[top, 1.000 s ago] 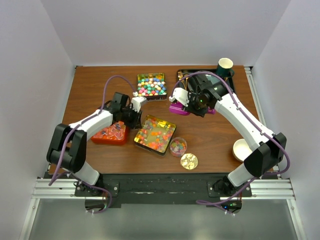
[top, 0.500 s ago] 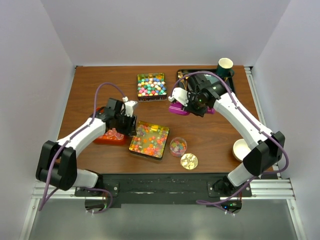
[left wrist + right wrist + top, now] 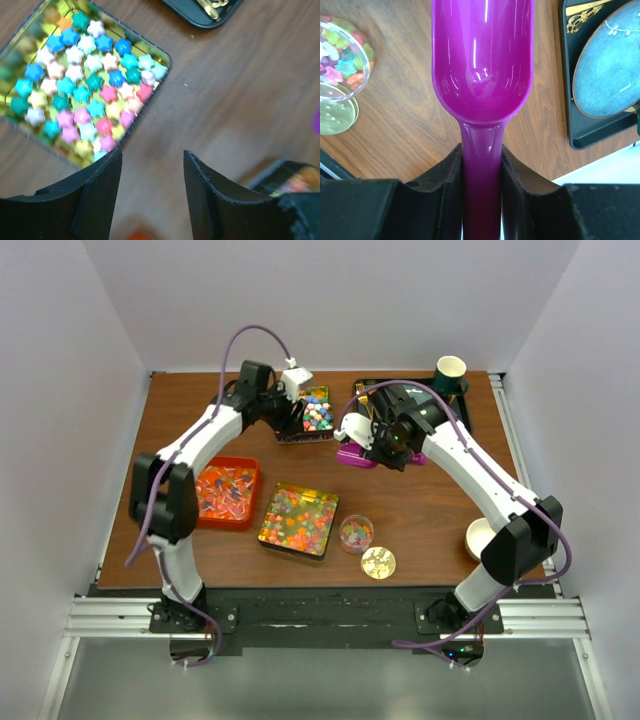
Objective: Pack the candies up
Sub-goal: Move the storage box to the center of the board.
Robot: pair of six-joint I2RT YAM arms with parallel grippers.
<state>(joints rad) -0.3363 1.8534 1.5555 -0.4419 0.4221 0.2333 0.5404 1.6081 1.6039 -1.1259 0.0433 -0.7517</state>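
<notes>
Pastel star candies (image 3: pixel 85 80) fill a gold square tin (image 3: pixel 318 410) at the back of the table. My left gripper (image 3: pixel 152 160) hangs open and empty over bare wood just off that tin's near corner; in the top view the left gripper (image 3: pixel 298 418) covers the tin's left part. Round glossy candies lie in a second gold tin (image 3: pixel 298 520) near the front. A small clear jar (image 3: pixel 356 533) holds a few candies (image 3: pixel 335 60). My right gripper (image 3: pixel 481 155) is shut on the handle of an empty purple scoop (image 3: pixel 480 65), held above the table at centre right (image 3: pixel 355 455).
A red tray (image 3: pixel 225 490) of orange pieces sits at the left. The gold lid (image 3: pixel 378 562) lies beside the jar. A black tray (image 3: pixel 372 388) with a blue plate (image 3: pixel 610 65) and a green cup (image 3: pixel 451 370) stand at the back right, a white bowl (image 3: pixel 480 538) at the right.
My left gripper opened and came off the front gold tin, which slid slightly left, then swung to the back over the star tin. The right arm and scoop barely moved.
</notes>
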